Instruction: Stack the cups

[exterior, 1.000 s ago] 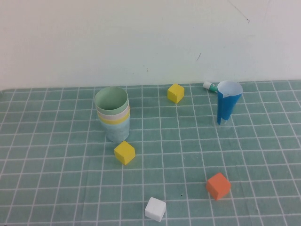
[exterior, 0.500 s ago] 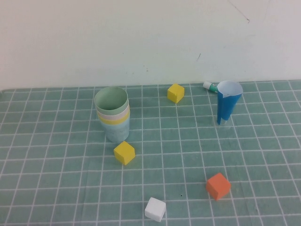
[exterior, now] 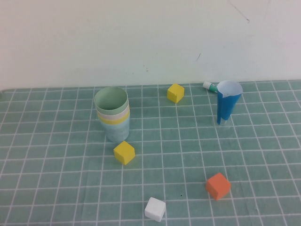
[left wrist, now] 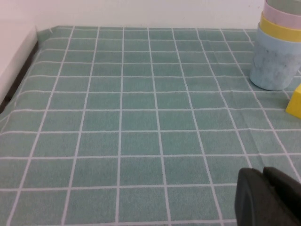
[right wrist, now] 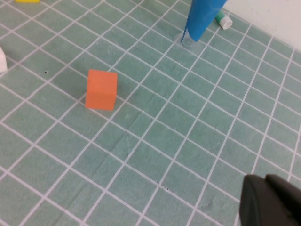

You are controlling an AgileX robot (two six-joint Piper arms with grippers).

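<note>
The four cups stand nested in one upright stack at the back left of the green grid mat. The pale green cup (exterior: 111, 100) is on top, then pale pink (exterior: 124, 112), yellow (exterior: 113, 121) and light blue (exterior: 115, 133) at the bottom. The left wrist view shows the light blue cup (left wrist: 272, 66), the yellow rim (left wrist: 281, 30) and the pink rim (left wrist: 283, 12). My left gripper (left wrist: 262, 172) is shut and empty, high over the mat well away from the stack. My right gripper (right wrist: 265, 179) is shut and empty over the mat, away from the orange cube. Neither gripper shows in the high view.
A yellow cube (exterior: 124, 152) lies just in front of the stack, another (exterior: 175, 92) at the back. An orange cube (exterior: 217, 185) and a white cube (exterior: 155, 208) lie near the front. A tall dark-blue cone cup (exterior: 227, 106) stands back right, with a small white-green tube (exterior: 210, 85) behind it.
</note>
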